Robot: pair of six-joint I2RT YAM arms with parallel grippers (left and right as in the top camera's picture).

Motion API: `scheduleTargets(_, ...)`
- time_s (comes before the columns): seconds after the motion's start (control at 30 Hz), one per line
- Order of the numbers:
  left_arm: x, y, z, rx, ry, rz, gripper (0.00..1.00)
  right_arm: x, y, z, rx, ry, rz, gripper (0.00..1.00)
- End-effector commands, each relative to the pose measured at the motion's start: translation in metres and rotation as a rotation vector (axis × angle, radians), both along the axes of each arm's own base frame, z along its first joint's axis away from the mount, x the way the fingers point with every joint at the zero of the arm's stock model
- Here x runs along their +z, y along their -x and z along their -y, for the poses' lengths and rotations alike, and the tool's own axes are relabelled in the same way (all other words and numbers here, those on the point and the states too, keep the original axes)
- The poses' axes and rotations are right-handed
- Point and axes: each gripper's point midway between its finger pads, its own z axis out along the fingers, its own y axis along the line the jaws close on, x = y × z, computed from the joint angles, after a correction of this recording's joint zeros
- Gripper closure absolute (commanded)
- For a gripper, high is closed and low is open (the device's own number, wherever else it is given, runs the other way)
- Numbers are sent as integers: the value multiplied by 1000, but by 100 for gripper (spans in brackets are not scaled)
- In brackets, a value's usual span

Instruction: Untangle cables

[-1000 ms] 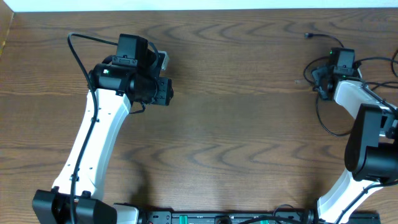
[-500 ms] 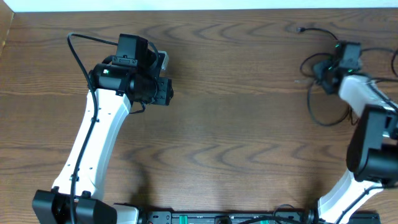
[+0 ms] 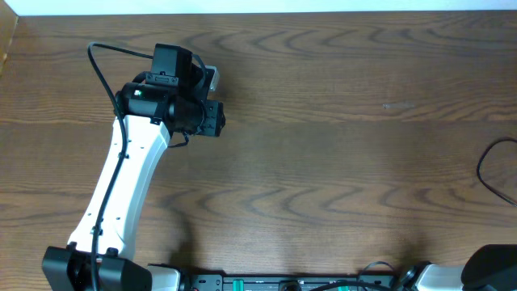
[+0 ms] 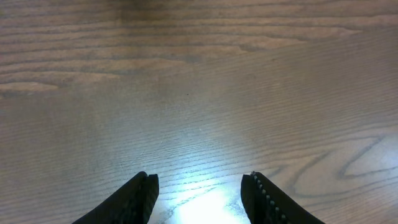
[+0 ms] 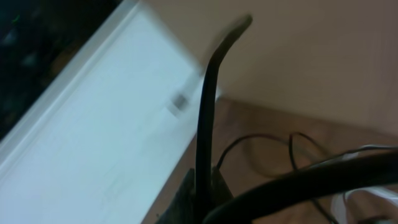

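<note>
- The cables show overhead only as one thin black loop at the far right of the table. It bulges inward, its ends run off the frame edge, and its long axis lies roughly front to back.
- In the right wrist view, more thin black loops lie on the wood. A pale strand at the lower right may be the white cord.
- The loop lies on the right arm's side, so that arm is likely the nearer one.
- The left gripper is well apart from it, at the table's upper left. Its fingers are spread over bare wood and grasp nothing.
- The right gripper is outside the overhead frame, and its wrist view is blurred.
- A dark strip rises through the middle of that view; whether it is a cord or part of the rig is unclear.
- The right fingers are closed; I cannot tell whether they are holding a cord.
- The plug ends and any crossings between cords are hidden.
</note>
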Motion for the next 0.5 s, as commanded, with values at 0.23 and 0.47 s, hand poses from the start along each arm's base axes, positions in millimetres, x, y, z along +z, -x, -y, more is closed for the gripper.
scheduleTargets(0.23,-2,-1,-1,-3,-3,0,51,-110,46,42,-88,-216,-306,62)
scheduleTargets(0.47,-3,0,-1,-4,-4,-6,51,-157,42,40,-68,-313,-405,1)
